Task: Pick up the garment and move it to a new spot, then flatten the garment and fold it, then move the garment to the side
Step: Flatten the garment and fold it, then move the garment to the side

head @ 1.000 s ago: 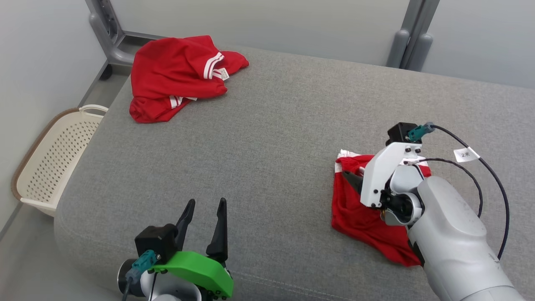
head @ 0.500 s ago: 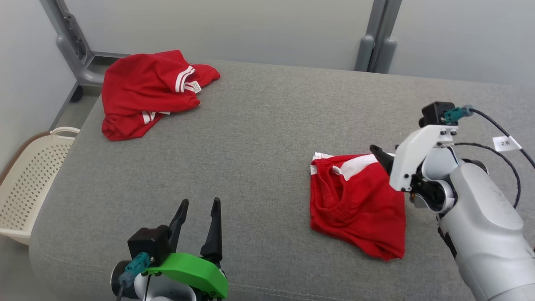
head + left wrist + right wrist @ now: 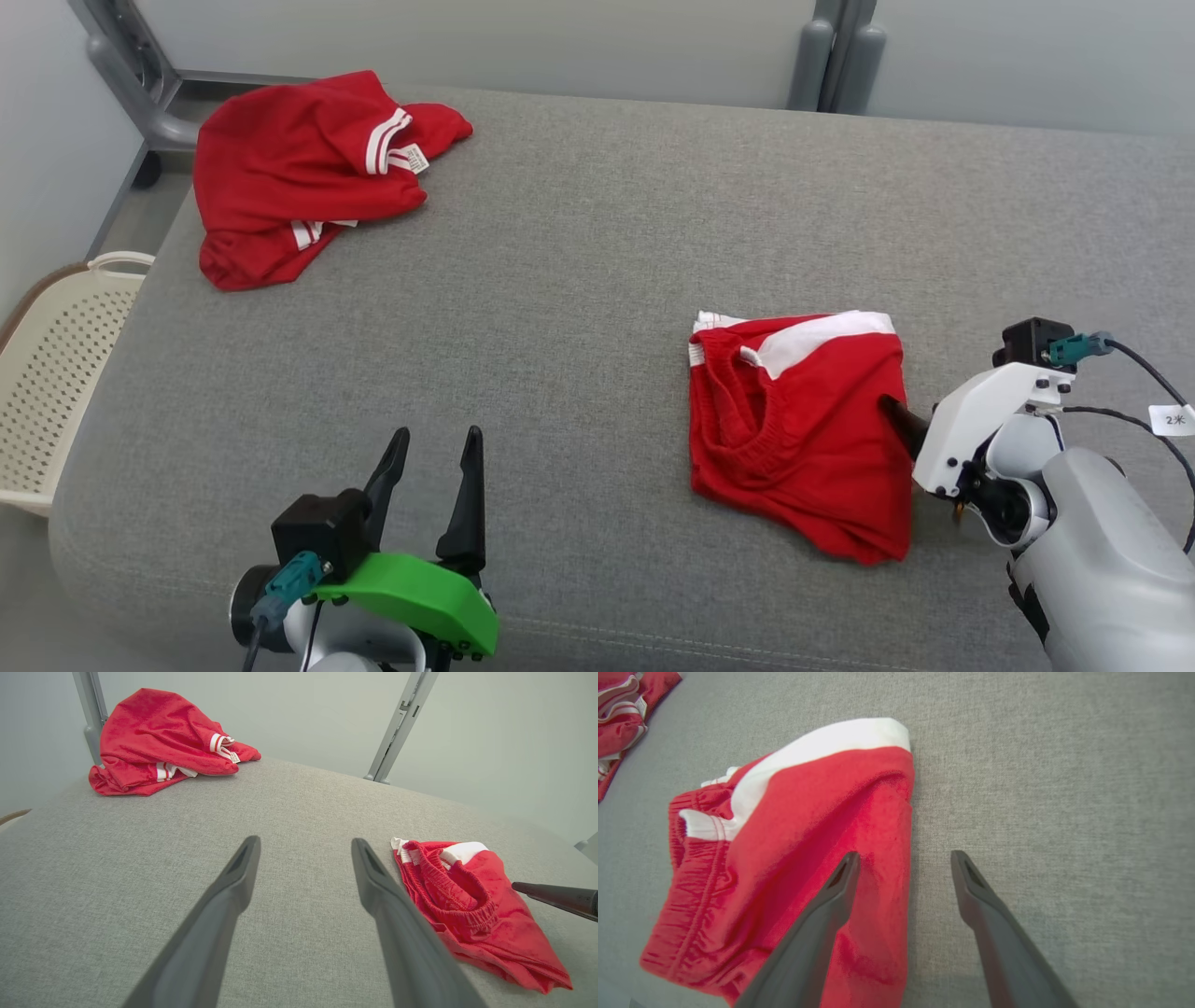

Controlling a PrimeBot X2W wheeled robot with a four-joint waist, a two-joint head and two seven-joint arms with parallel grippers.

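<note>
The garment (image 3: 798, 439), red shorts with a white band and an elastic waist, lies folded on the right half of the grey padded surface (image 3: 579, 280). It also shows in the left wrist view (image 3: 467, 905) and the right wrist view (image 3: 808, 826). My right gripper (image 3: 901, 415) stands open at the garment's right edge, one finger over the red cloth and the other over bare grey (image 3: 904, 855), holding nothing. My left gripper (image 3: 438, 433) is open and empty near the front edge, well left of the garment (image 3: 304, 841).
A second red garment (image 3: 299, 173) with white stripes lies crumpled at the far left corner. A cream perforated basket (image 3: 56, 373) stands on the floor to the left. Grey metal posts (image 3: 831, 51) rise behind the surface before a pale wall.
The head camera has shifted. My right gripper has drawn back from above the garment to its right edge, leaving the folded garment uncovered. The left gripper has moved slightly to the right.
</note>
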